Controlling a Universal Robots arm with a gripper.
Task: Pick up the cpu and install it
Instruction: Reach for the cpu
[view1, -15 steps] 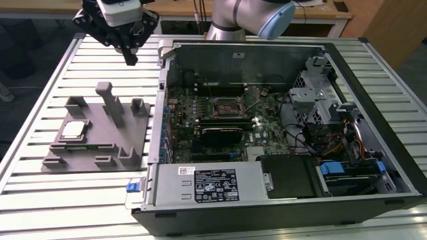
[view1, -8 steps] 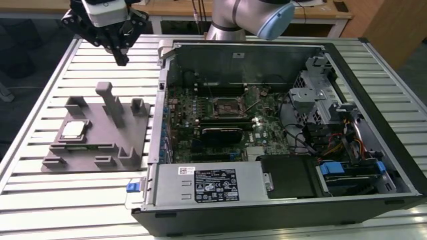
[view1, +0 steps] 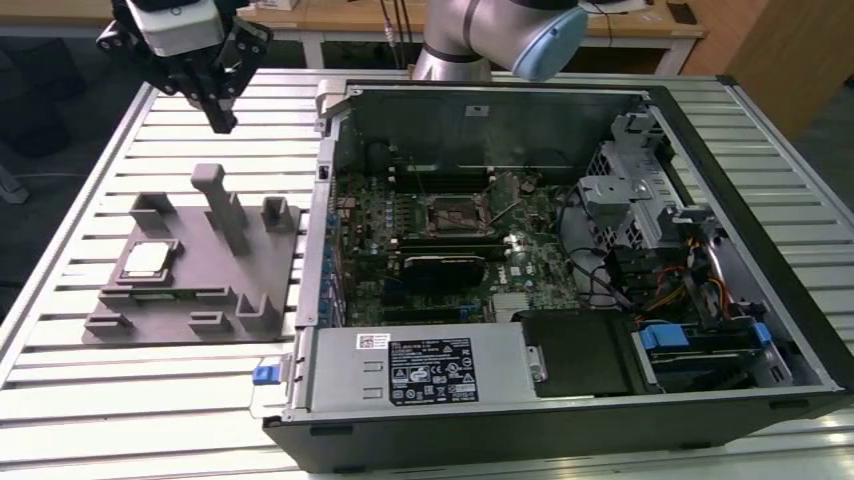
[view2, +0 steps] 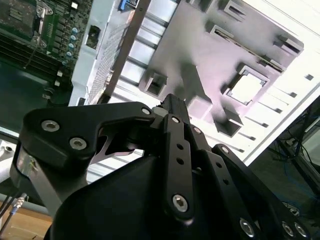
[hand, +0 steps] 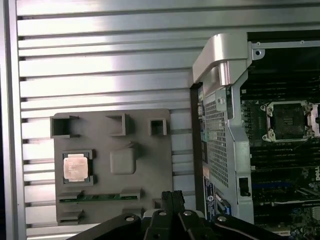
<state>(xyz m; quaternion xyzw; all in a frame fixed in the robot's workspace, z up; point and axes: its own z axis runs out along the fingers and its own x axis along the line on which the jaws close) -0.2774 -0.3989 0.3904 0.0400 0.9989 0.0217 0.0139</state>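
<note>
There is one chip (view1: 144, 261), one grey moulded holder (view1: 274, 262), one open computer case (view1: 534, 435), one motherboard (view1: 534, 255) inside it, one robot arm (view1: 494, 30), one end effector (view1: 222, 122) and one slatted metal bench (view1: 134, 400).

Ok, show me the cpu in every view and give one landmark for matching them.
Exterior view: the cpu lies in a recess of the grey fixture, at the exterior view's left, beside the computer case.
First wrist view: the cpu in that recess, on the fixture's side away from the case.
Second wrist view: the cpu, a bright square in that recess.
Shared landmark: the grey fixture.
</note>
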